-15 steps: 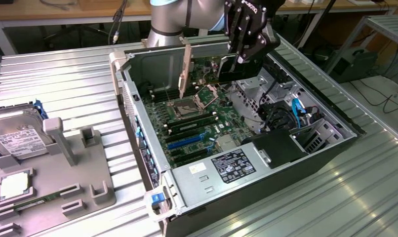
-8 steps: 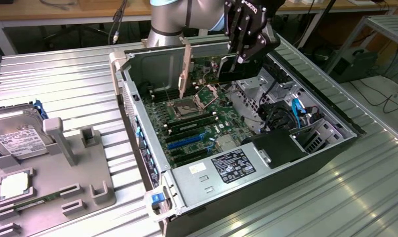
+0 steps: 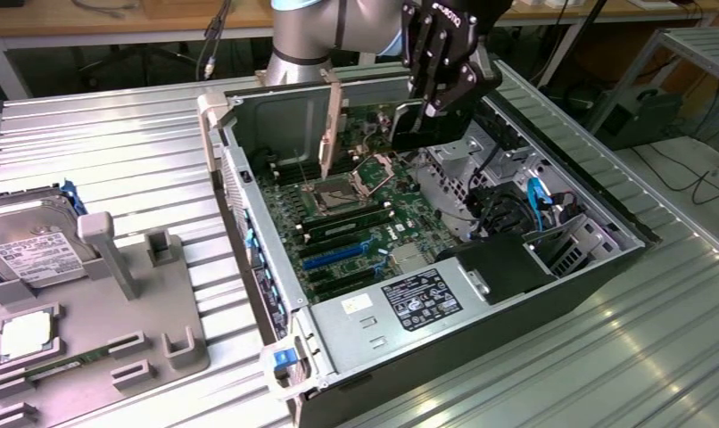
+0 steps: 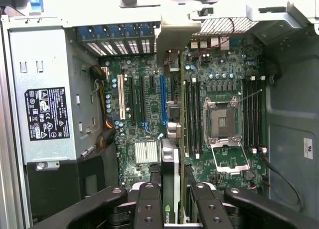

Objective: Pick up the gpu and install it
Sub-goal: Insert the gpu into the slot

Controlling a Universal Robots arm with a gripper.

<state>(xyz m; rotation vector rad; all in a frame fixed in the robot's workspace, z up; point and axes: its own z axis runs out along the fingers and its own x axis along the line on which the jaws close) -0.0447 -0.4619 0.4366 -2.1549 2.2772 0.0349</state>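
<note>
Between the jaws you have the gpu (image 4: pixel 170 164), a thin dark card with a long pale metal bracket (image 4: pixel 174 32) at its far end. The jaws are pinching it across its thickness, near the end away from the bracket.

In the wrist view you see the card edge-on. Its long axis runs straight out from the jaws, parallel to the long blue expansion slot (image 4: pixel 162 99) on the green motherboard (image 4: pixel 144 114). By my reading the card hangs clear above the board, just to the side of that blue slot, between it and the row of dark memory slots (image 4: pixel 192 114).

From the exterior view, the bracket (image 3: pixel 332 120) points toward the rear wall of the open black-and-silver computer case (image 3: pixel 491 357). The case lies on its side on the ribbed aluminium bench (image 3: pixel 121 152).
</note>
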